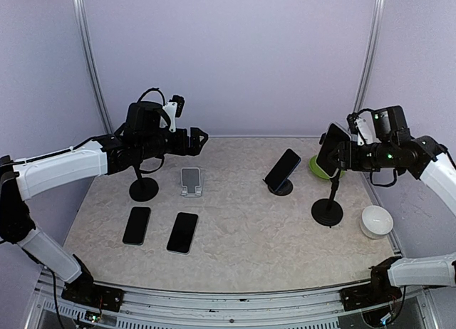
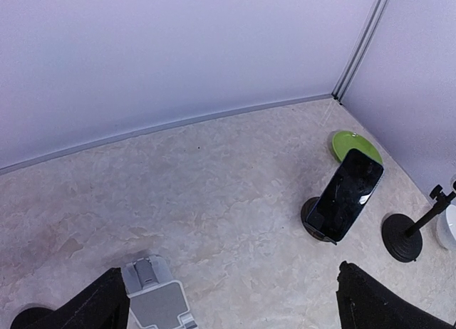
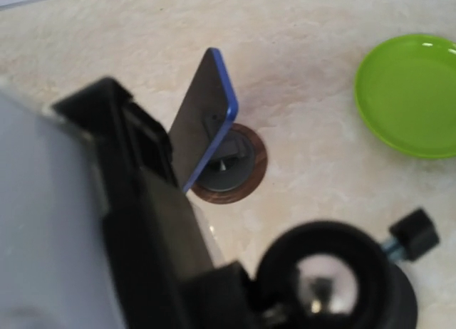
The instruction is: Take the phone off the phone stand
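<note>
The phone (image 1: 327, 144) is sitting up on the head of the phone stand (image 1: 328, 212), at about 3 o'clock on the table (image 1: 242, 229) in the top view. The right gripper (image 1: 335, 157) is reaching in from the phone's 3 o'clock with its jaws lying to either side of the phone. Whether they are pressing on it I cannot tell. A second phone (image 1: 283, 168) is leaning on a round stand (image 1: 281, 189) at the first phone's 9 o'clock. A green plate (image 1: 315, 166) is showing, partly hidden, at its 7 o'clock. A white bowl (image 1: 375, 221) is sitting at 3 o'clock of the stand's base. The left gripper (image 1: 200, 138) is hovering wide open at the table's 10 o'clock, with a grey stand (image 1: 190, 181) at its 6 o'clock.
</note>
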Tool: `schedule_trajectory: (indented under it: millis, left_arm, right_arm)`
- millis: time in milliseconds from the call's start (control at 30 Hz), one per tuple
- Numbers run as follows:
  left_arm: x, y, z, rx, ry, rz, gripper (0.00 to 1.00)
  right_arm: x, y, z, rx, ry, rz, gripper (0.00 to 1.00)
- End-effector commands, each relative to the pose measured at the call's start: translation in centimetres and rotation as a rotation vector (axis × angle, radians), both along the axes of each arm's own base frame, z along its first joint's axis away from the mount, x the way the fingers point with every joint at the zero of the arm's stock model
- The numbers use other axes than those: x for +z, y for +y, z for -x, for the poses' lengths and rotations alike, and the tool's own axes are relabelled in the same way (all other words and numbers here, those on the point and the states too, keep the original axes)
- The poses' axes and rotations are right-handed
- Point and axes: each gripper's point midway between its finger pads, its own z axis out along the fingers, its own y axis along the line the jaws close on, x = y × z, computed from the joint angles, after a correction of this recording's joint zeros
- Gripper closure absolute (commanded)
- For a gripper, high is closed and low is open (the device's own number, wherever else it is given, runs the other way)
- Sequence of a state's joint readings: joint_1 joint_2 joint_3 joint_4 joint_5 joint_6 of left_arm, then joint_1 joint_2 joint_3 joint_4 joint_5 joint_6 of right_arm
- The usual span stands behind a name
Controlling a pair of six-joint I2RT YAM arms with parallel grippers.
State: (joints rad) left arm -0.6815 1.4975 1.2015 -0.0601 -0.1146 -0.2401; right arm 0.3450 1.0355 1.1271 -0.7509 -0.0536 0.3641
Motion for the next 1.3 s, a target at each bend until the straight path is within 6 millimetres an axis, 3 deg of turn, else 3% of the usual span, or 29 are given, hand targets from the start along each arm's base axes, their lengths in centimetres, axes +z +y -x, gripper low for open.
schedule_trajectory:
  millis: [0, 267, 433, 567, 733, 1267]
  left_arm:
    - [3.3, 0.1, 0.0, 0.001, -0.072, 0.035, 0.01]
    - [4.2, 0.8, -0.3, 0.013, -0.095, 0.042, 0.01]
    - [4.6, 1.1, -0.1, 0.014, -0.109, 0.042, 0.01]
    - [4.7, 1.4, -0.1, 0.02, -0.121, 0.041, 0.01]
    - [5.0, 1.6, -0.2, 0.027, -0.131, 0.038, 0.01]
    - [6.2, 2.0, 1.0, -0.012, -0.136, 0.019, 0.01]
  right_arm:
    - [0.9, 0.6, 0.0, 0.049, -0.046, -0.032, 0.4]
    - [1.6, 1.1, 0.2, 0.079, -0.072, -0.056, 0.58]
    - [3.0, 1.9, 0.0, 0.104, -0.101, -0.097, 0.68]
    - [3.7, 3.4, -0.7, 0.152, -0.098, -0.155, 0.8]
    - [5.2, 5.2, -1.0, 0.209, -0.121, -0.21, 0.88]
    - [8.2, 17.5, -0.4, 0.487, -0.16, -0.24, 0.96]
